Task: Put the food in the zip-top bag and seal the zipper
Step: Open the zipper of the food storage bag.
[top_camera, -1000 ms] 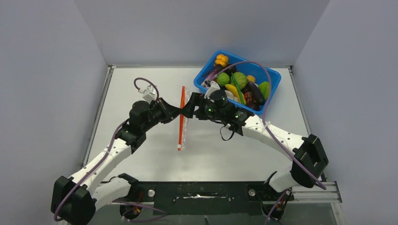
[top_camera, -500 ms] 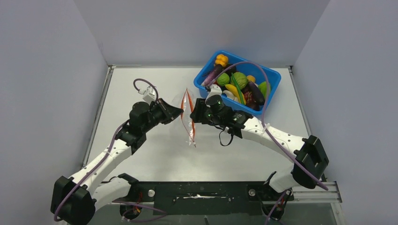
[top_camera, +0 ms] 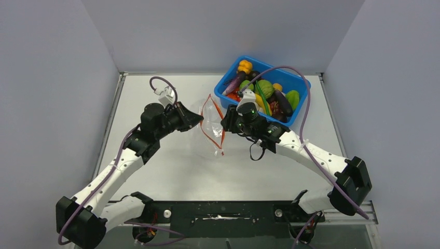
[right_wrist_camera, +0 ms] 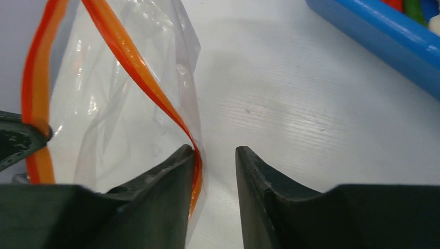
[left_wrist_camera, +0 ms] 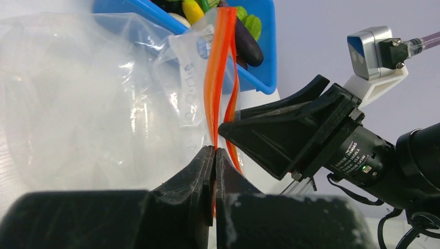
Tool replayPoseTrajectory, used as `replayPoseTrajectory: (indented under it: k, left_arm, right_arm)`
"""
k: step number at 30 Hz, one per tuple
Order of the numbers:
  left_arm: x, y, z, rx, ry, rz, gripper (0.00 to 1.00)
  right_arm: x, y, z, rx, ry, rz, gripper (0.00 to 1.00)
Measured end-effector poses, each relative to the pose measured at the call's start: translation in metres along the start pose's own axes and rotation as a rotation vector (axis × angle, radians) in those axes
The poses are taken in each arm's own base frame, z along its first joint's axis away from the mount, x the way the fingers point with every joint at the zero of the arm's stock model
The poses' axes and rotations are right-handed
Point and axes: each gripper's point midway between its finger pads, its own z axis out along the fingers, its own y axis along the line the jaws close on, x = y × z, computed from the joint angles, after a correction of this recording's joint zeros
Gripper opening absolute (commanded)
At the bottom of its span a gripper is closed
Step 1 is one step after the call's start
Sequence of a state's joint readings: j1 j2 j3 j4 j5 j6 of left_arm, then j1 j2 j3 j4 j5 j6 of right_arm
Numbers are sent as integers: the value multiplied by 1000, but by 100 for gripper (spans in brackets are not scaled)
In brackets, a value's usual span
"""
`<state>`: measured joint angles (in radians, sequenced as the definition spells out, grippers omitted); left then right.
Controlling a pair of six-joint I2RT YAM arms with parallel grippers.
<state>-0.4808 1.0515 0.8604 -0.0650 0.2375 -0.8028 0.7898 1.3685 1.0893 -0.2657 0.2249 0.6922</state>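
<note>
The clear zip-top bag hangs between my two grippers, its mouth spread open. Its red-orange zipper splits into two strips. My left gripper is shut on the near strip, pinched at the fingertips. My right gripper is open; the other strip lies between its jaws against the left finger. The toy food, with a purple eggplant and a yellow banana, lies in the bin. The bag holds no food that I can see.
The blue bin stands at the back right, just behind my right gripper; it also shows in the left wrist view and the right wrist view. Grey walls close in the white table.
The zipper was one straight line held between both grippers; its two strips have pulled apart into an open loop. The right gripper moved right, and the bag's lower end swung right.
</note>
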Motion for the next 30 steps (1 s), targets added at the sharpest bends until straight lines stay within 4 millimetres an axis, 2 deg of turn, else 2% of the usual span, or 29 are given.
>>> replayPoseTrajectory:
  k: [2,8,10,13,17,21,23,25,27,30]
  left_arm:
    - [2,0,0,2,7,-3,0]
    - [2,-1,1,14,6,-15,0]
    - [3,-1,2,16,11,-22,0]
    - [5,-1,3,19,21,-28,0]
    - [7,1,5,14,29,-28,0]
    - [9,2,6,14,38,-28,0]
    - [9,1,6,18,41,-29,0]
    - [9,1,5,19,44,-29,0]
    - [8,3,5,16,45,-32,0]
    - [7,4,1,26,55,-45,0]
  right_arm:
    - [0,9,-1,-46,9,11,50]
    - [0,28,-3,-130,24,50,64]
    - [-2,31,-4,-136,25,58,66]
    - [-11,38,-2,-145,16,59,65]
    - [-15,37,3,-123,14,53,55]
    - [-14,25,3,-56,20,16,46]
    - [-18,22,-1,-16,13,-16,32]
    - [-24,22,-5,14,-6,-49,14]
    - [-27,22,-8,30,-18,-71,3]
    - [-23,15,-9,47,-20,-101,0]
